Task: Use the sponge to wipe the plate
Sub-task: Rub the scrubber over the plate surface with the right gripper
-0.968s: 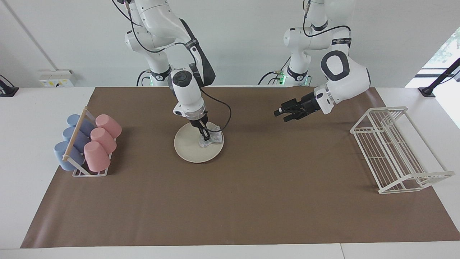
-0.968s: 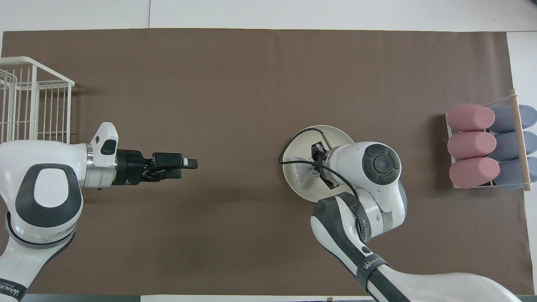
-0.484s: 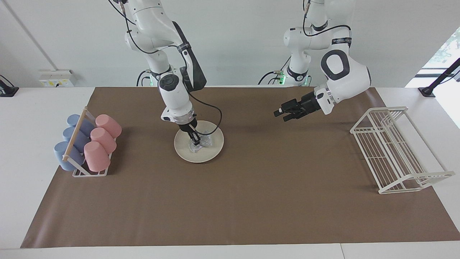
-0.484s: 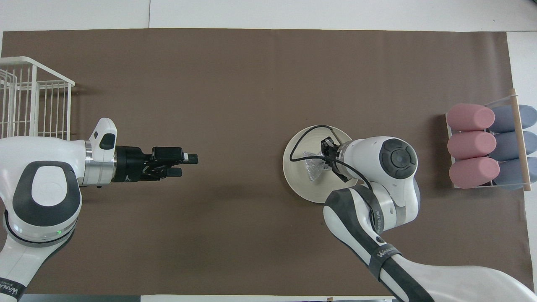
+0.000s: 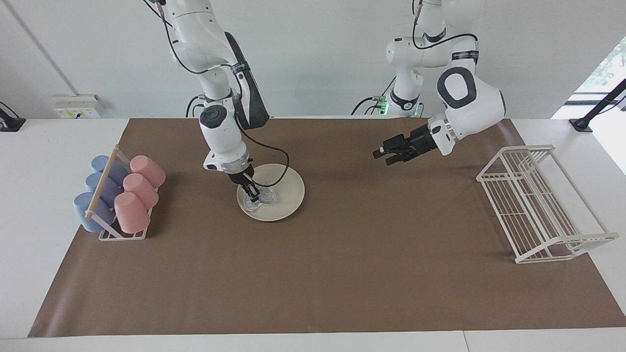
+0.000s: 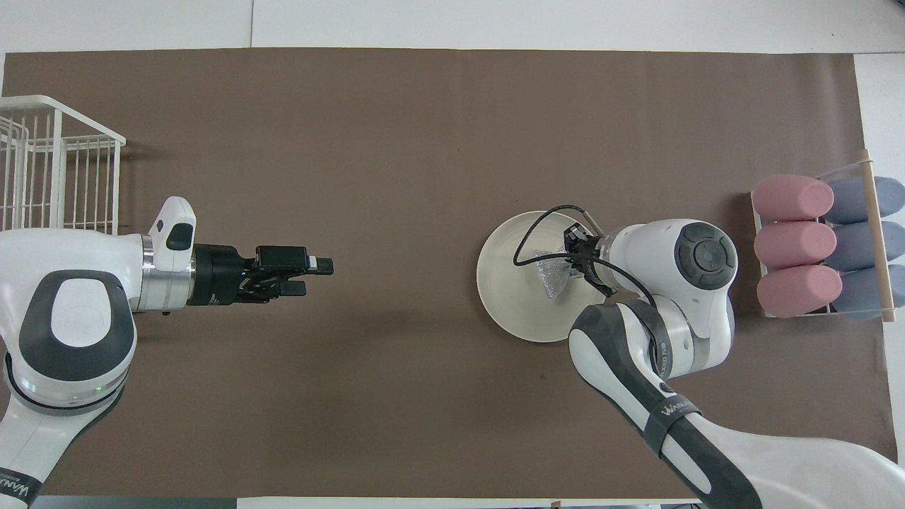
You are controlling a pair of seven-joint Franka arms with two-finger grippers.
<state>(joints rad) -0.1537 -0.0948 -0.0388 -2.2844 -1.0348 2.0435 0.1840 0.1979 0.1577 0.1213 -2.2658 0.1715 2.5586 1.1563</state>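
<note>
The right gripper, clamped on the sponge, has dragged it across the plate over the last second, a short way toward the right arm's end, with the pad pressed down on the plate's face the whole way. That reads to me as a short wiping stroke across the middle, so the wipe is under way, though the parts of the plate nearer to and farther from the robots look as yet unswept. The sponge now sits inside the plate's rim, a little toward the right arm's end; there is still some room that way before the brown mat. The plate itself has not budged on the mat. The cup rack with its pink and blue cups stands beside the plate toward the right arm's end, apart from it but close enough to mind the elbow. The left gripper waits in the air over bare mat, jaws apart and empty, with the white wire rack well apart at its end.
</note>
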